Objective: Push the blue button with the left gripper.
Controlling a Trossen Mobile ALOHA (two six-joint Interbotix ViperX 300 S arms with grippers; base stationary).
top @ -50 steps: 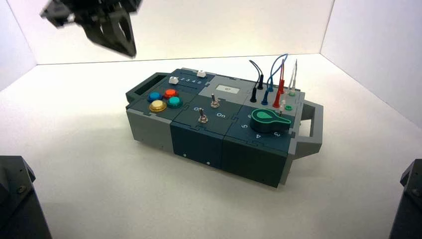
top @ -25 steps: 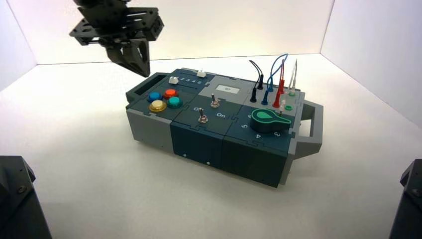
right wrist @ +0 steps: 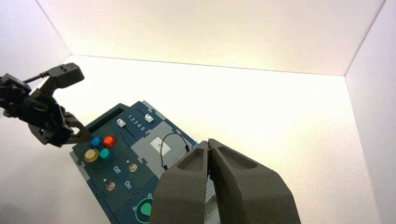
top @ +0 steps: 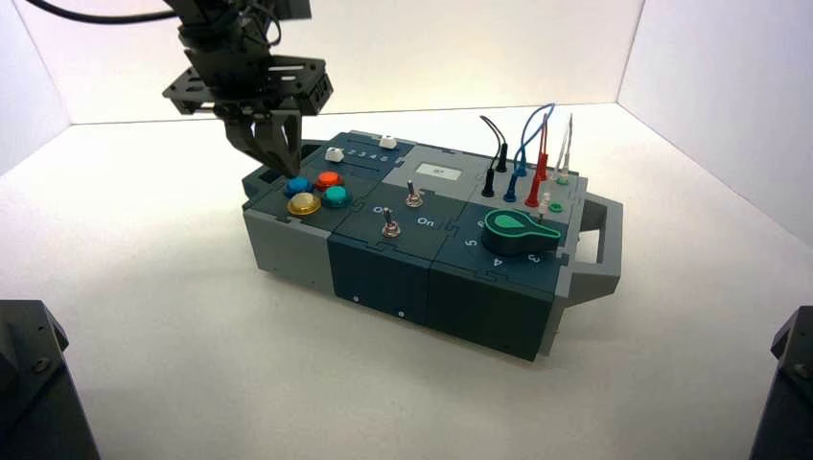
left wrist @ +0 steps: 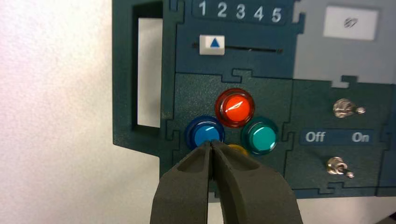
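**Left gripper poised over the blue button**

White walls and a white tabletop (top: 173, 316) are being shown around the box (top: 422, 240) in the high view. The left gripper (top: 271, 165) is being held at the box's left end, fingers pointing down, with its tip just above the blue button (top: 297, 186). That button is seen in a cluster with the red button (top: 328, 179), the yellow button (top: 304, 203) and the teal button (top: 336, 196).

From the left wrist, the left gripper (left wrist: 211, 145) is being shown with its fingers (left wrist: 184, 186) pressed together, nothing between them, the tip at the near edge of the blue button (left wrist: 204, 132); contact cannot be judged. A white slider (left wrist: 211, 45) is being seen under the numeral 1.

From the right wrist, the right gripper (right wrist: 208, 145) is being held high, well apart from the box, fingers likewise closed on nothing. The left gripper (right wrist: 79, 136) is visible beside the blue button (right wrist: 95, 141).
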